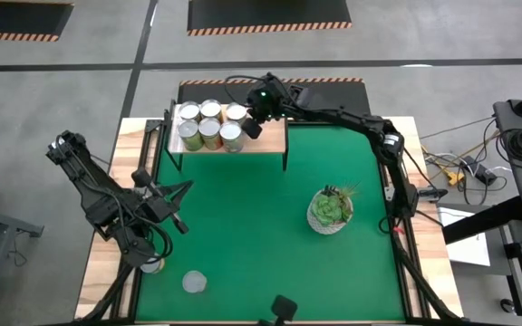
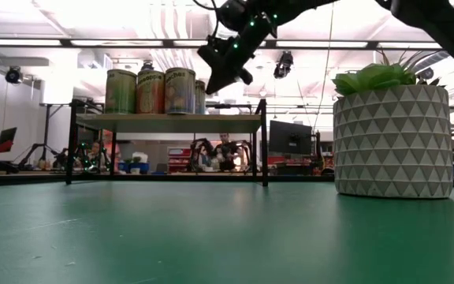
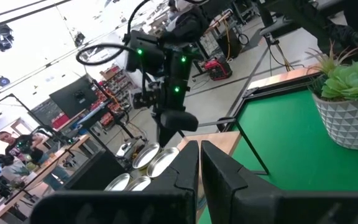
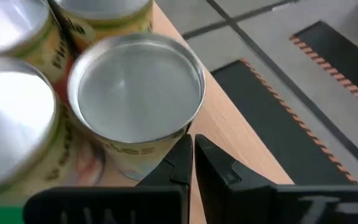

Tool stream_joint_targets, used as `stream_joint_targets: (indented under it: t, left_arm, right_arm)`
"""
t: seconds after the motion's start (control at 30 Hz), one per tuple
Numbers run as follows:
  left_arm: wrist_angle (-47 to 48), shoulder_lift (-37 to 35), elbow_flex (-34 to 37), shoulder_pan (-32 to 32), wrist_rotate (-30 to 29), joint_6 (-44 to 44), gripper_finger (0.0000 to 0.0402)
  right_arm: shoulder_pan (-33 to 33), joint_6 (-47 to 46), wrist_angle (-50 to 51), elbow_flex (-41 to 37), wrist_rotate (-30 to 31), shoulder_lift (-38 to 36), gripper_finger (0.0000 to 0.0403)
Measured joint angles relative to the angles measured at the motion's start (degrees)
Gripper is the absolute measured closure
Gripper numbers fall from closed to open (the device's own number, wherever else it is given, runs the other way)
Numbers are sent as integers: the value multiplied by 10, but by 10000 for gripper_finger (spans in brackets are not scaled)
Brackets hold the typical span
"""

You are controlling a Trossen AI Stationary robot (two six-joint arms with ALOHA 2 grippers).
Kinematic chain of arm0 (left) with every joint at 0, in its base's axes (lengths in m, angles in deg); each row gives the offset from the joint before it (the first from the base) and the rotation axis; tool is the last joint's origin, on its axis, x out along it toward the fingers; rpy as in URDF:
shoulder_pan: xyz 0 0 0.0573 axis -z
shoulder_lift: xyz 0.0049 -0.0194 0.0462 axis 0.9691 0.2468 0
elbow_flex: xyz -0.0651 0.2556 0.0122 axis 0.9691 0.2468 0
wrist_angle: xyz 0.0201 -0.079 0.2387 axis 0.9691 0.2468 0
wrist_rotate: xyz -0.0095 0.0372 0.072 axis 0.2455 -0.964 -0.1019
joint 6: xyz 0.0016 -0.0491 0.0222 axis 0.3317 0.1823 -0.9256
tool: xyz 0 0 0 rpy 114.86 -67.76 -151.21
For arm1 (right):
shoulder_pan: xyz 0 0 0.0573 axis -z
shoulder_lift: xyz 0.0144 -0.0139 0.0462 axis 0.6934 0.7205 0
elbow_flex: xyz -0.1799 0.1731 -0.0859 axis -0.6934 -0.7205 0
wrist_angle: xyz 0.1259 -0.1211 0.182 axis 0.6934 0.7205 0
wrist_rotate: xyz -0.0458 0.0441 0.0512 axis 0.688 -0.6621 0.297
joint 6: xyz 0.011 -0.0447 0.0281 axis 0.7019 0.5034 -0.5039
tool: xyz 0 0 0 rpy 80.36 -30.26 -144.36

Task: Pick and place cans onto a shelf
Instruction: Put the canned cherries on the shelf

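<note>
The light-wood shelf (image 1: 267,136) stands at the mat's far edge on black legs. Several cans (image 1: 210,125) stand on its left half in two rows; they also show in the low view (image 2: 150,91). My right gripper (image 1: 253,125) hangs shut and empty just to the right of the far-right can, over bare shelf board (image 4: 229,137). One can (image 1: 194,282) stands on the green mat near the front left. Another can (image 1: 153,264) is partly hidden under my left arm. My left gripper (image 1: 181,190) is shut and empty above the mat's left edge.
A white patterned pot with a green plant (image 1: 330,210) stands on the mat's right half and looms large in the low view (image 2: 392,142). The shelf's right half is bare board. Cables and equipment lie beyond the table's right edge (image 1: 465,172).
</note>
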Motion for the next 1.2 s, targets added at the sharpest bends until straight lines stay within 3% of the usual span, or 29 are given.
stream_joint_targets:
  t: [0.8,1.1,1.2]
  left_arm:
    - [0,0,0,0,6,0,402]
    - [1,0,0,0,17,0,402]
    - [1,0,0,0,16,0,402]
  right_arm:
    - [-11,1,-39,9,0,-10,394]
    - [-87,68,45,9,-4,-80,394]
    - [-121,103,68,-5,-47,-91,394]
